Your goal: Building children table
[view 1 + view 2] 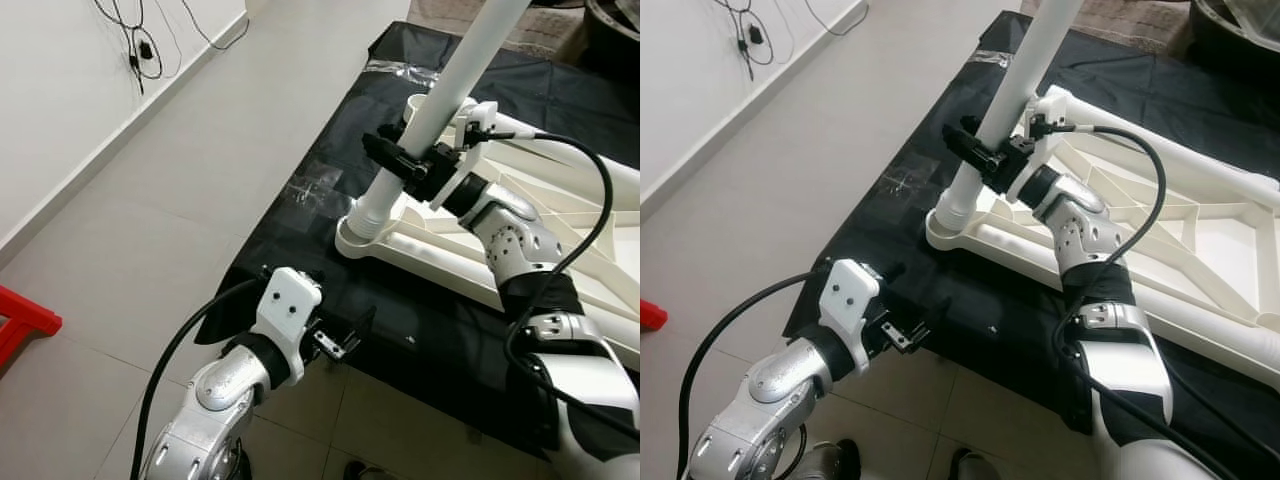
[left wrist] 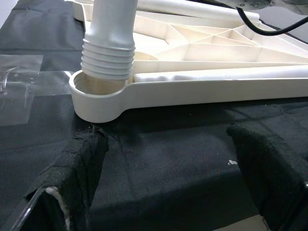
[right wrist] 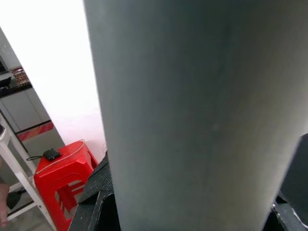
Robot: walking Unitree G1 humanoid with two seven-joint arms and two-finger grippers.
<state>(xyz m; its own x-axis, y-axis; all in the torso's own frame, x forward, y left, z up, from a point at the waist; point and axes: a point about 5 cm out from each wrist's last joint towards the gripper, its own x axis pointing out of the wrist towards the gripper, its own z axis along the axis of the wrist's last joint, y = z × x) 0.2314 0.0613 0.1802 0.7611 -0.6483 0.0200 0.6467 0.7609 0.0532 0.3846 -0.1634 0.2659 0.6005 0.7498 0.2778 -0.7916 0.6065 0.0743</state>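
Observation:
The white children's table top (image 1: 560,200) lies upside down on a black cloth (image 1: 420,330). A long white table leg (image 1: 455,85) stands tilted, with its ribbed end (image 2: 108,53) inside the near corner socket (image 2: 96,103). My right gripper (image 1: 405,160) is shut on the leg a little above the socket, and the leg (image 3: 192,115) sits close in front of the right wrist camera. My left gripper (image 1: 345,335) hovers open at the cloth's near edge, short of the socket. Its padded fingers (image 2: 77,168) are wide apart with nothing between them.
A second round socket (image 1: 418,103) sits at the table top's far corner. Clear tape (image 1: 318,185) is stuck on the cloth left of the socket. A red stool (image 1: 20,320) stands on the tiled floor at far left. Cables (image 1: 140,40) hang on the white wall.

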